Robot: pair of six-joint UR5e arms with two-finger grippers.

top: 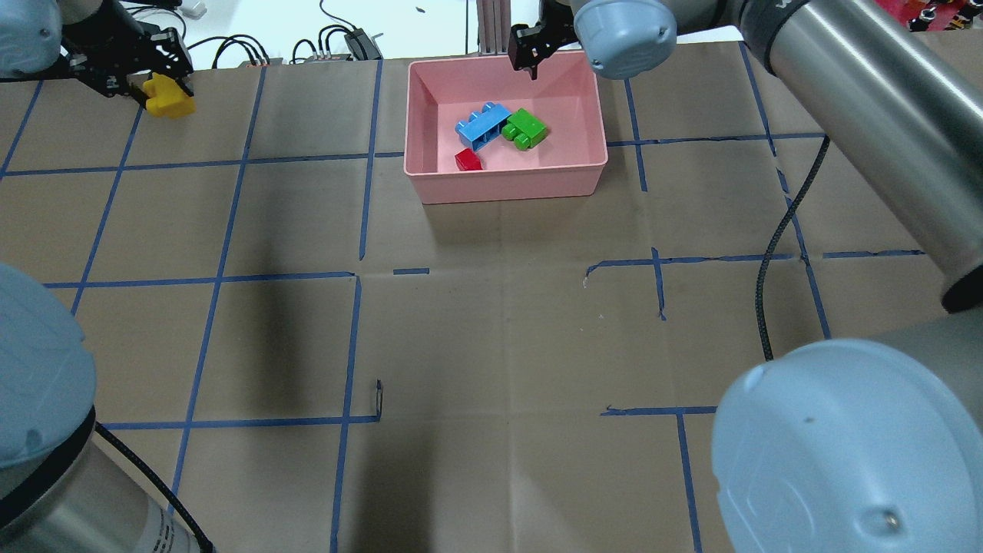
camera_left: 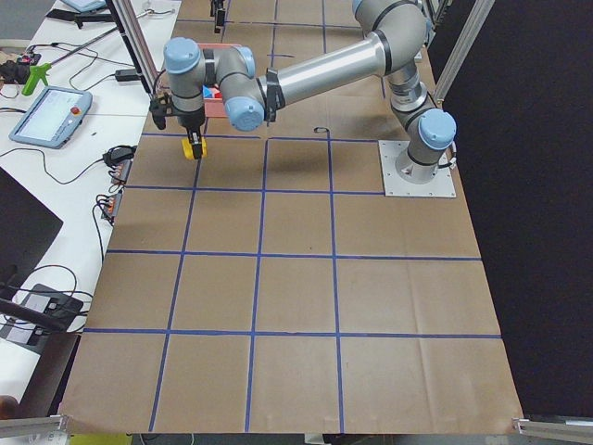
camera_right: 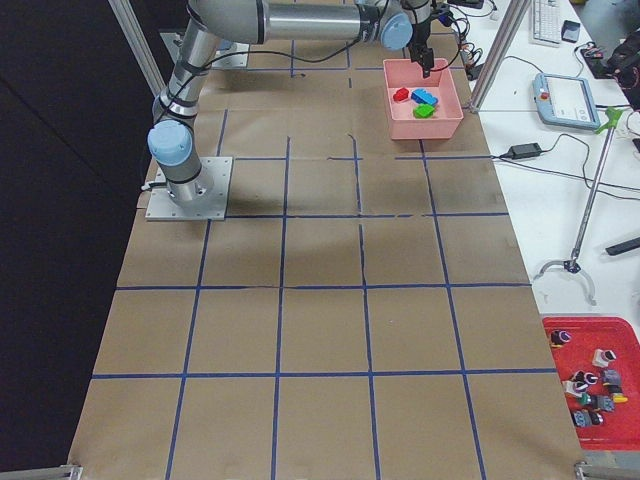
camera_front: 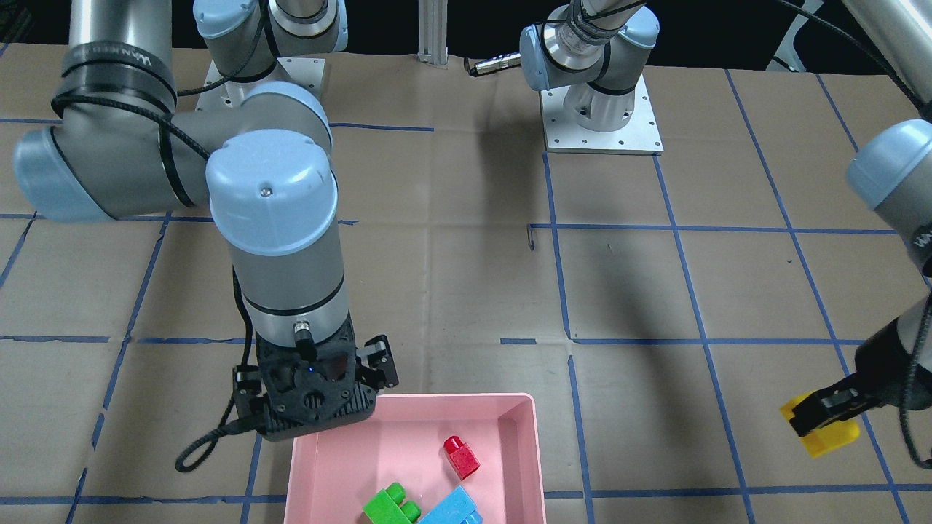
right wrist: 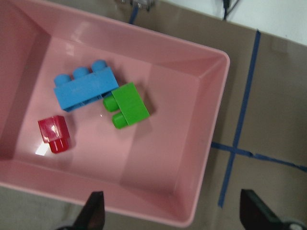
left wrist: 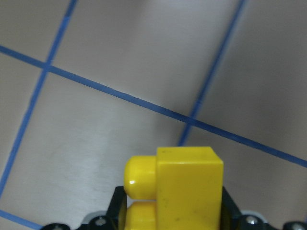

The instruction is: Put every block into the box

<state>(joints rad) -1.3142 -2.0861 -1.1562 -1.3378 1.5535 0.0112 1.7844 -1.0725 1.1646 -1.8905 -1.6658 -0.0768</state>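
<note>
Yellow brick (camera_front: 830, 437): hard moulded plastic, light and stiff, probably slick on its flat sides; gripped in the left tool (camera_front: 819, 418), well apart from the box (top: 507, 188).
Height: well clear of the desk (top: 499, 322), though the exact gap is hard to judge from these angles.
Where to hold: across the two flat opposing faces, as now, with the rounded studs left poking out to one side; a pinch on the studs would likely slip.
Fragility: little; should survive a short drop into the box.
Other bricks: green brick (top: 526, 129), blue brick (top: 482, 124) and red brick (top: 468, 160) lying in the box, green touching blue, red apart near one wall.
Left arm: stretched out toward the desk's far left, wrist pointing down, tool clamped on the yellow brick.
Right arm: reaching long across the desk, wrist pointing down over the box's far rim.
Right tool (right wrist: 175, 213): spread wide, holding nothing.
Task standing: three of four in; only the yellow brick's carry to the box remaining, by the look of it.
</note>
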